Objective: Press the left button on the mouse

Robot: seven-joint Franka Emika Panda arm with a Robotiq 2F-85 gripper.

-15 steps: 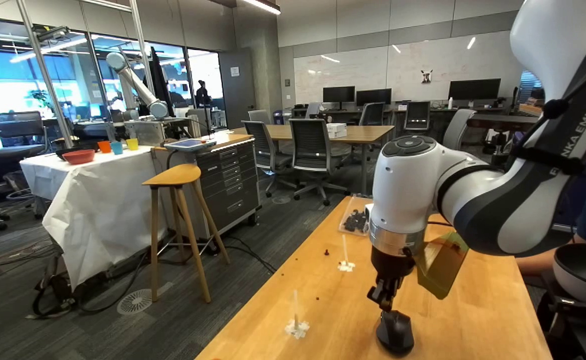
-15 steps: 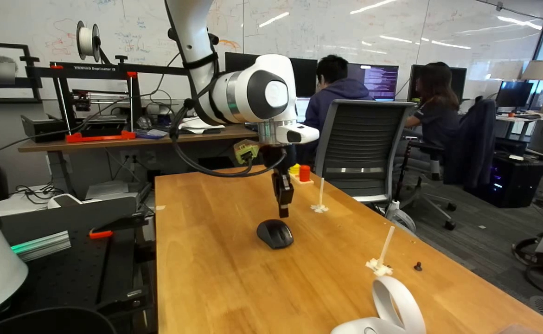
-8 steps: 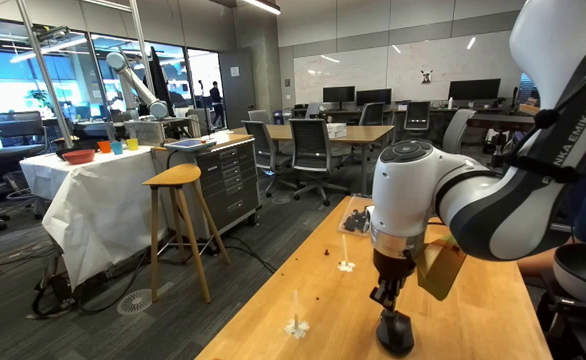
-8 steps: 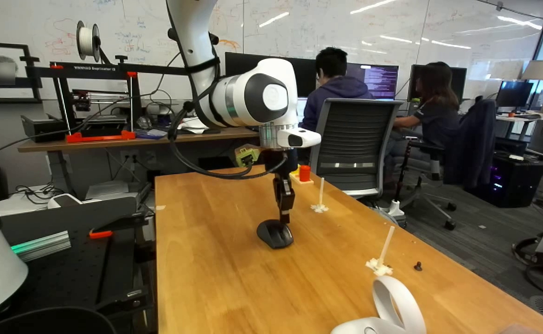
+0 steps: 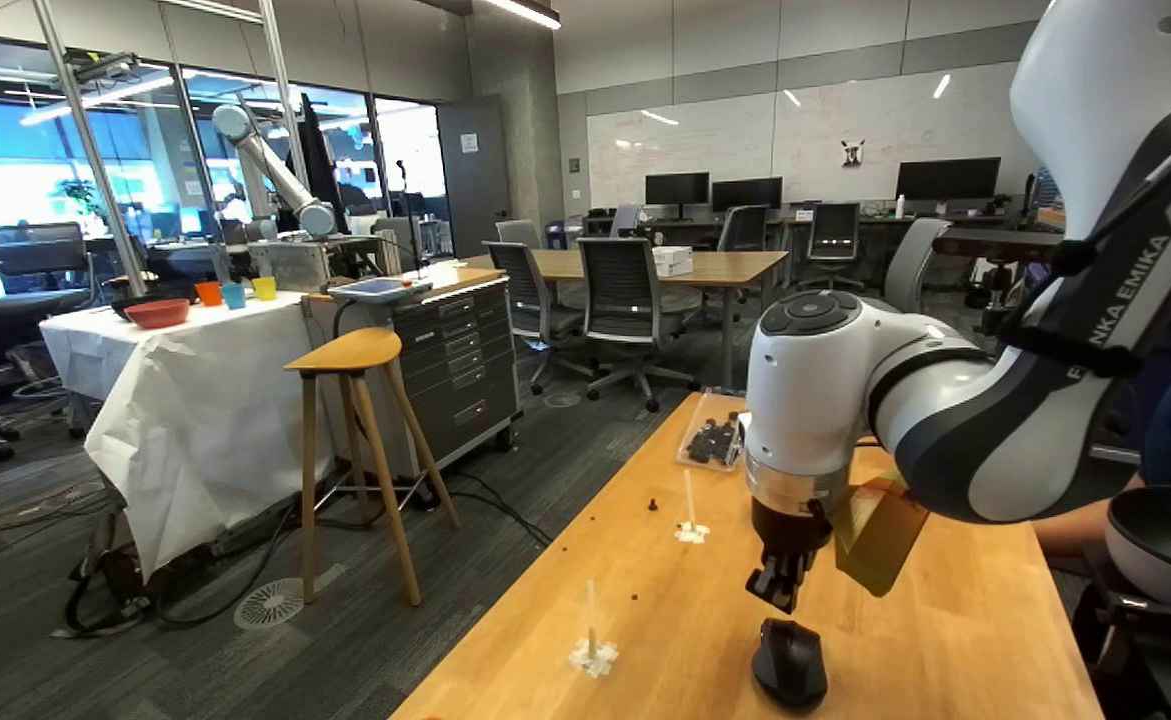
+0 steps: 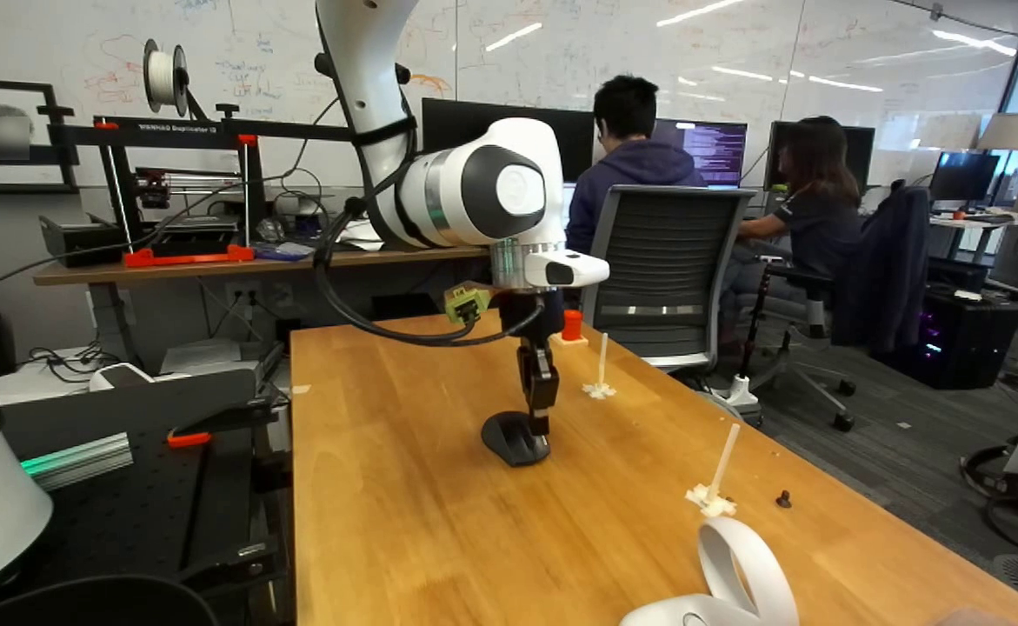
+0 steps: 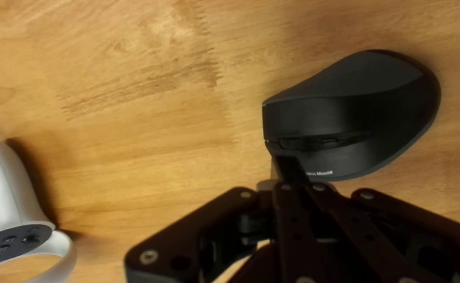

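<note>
The Robotiq gripper (image 7: 291,169) points downward, its fingers (image 6: 539,422) drawn together, no gap I can see at the tips and nothing held between them. Just beneath, as far as I can judge, is the left button (image 7: 338,158) of a black wireless mouse (image 7: 351,114), going by the printed "ess Mouse"; whether the tips touch it or sit just above, I can't tell. The thing should be light and stiff, sturdy enough for a firm poke, with a smooth plastic shell I'd expect to be a bit slick, so a sidelong shove would likely skate it over the wooden tabletop (image 7: 147,157). It wants no gripping: I'd push straight down on the front part of the button, clear of the scroll wheel (image 7: 292,144), but not so near the edge that the tips slide off; to shift it, I'd pinch both flanks. Read the wrist view as a clock centred on the tips: the mouse's bulk lies between one and two o'clock, the scroll wheel at twelve, and the nose aims at nine. Farther out, near nine and well apart from the mouse, lies a white VR controller (image 7: 13,200). In an exterior view a thin pale rod (image 6: 602,359) stands taped down at about two o'clock from the mouse, and a leaning rod (image 6: 725,461) at about three.
</note>
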